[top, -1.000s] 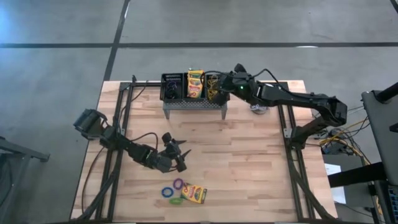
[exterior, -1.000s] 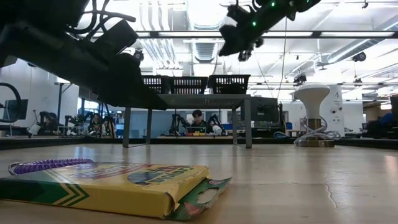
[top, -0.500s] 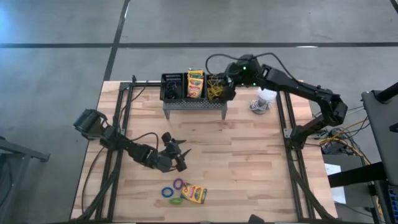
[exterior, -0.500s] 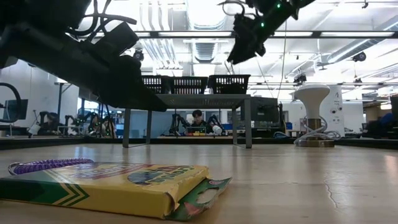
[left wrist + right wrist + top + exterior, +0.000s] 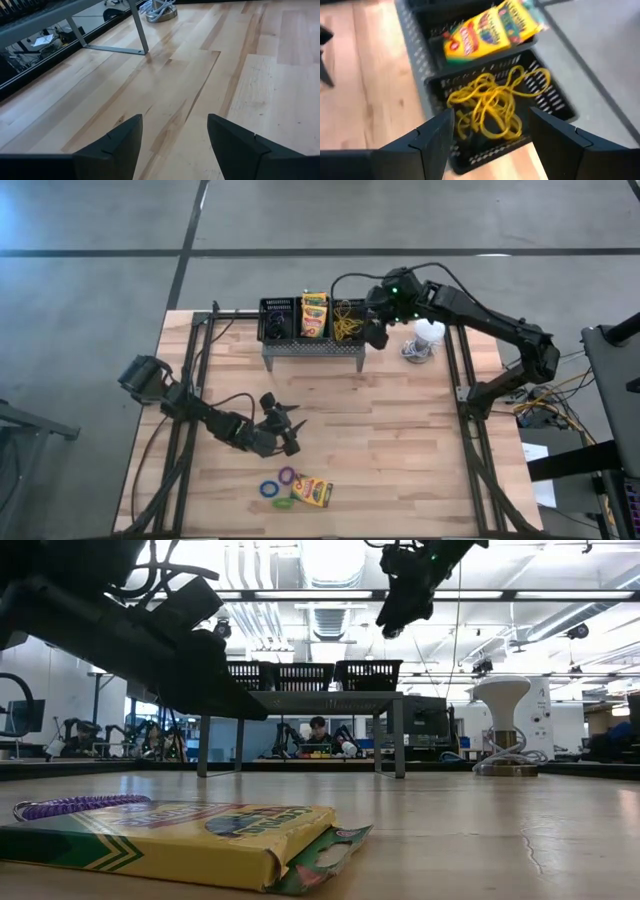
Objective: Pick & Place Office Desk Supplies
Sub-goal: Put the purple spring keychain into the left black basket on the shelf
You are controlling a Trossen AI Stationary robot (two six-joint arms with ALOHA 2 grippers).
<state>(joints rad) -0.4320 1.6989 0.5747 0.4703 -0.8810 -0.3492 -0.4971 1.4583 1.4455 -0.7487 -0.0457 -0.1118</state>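
The yellow loops (image 5: 490,107) lie tangled in the right-hand mesh bin (image 5: 346,320) on the grey stand (image 5: 312,346) at the far side of the counter (image 5: 400,440). A crayon box (image 5: 314,314) stands in the middle bin, and the left bin (image 5: 276,319) holds something dark that cannot be made out. Another crayon box (image 5: 312,491) lies flat near the counter's near edge, with a purple loop (image 5: 287,476), a blue loop (image 5: 270,488) and a green loop (image 5: 283,503) just beside it on the left.

The drop into the right bin looks done, so the sensible step is to let the right gripper (image 5: 373,335) go on swinging away, already clear of the bin rim and the tangle.

That gripper hangs over the right edge of the right bin, fingers (image 5: 437,140) spread wide and empty, the arm reaching in from the right with its elbow high. The left gripper (image 5: 290,430) waits low over bare counter, left of centre and a little beyond the near cluster, fingers likewise wide with nothing between them.
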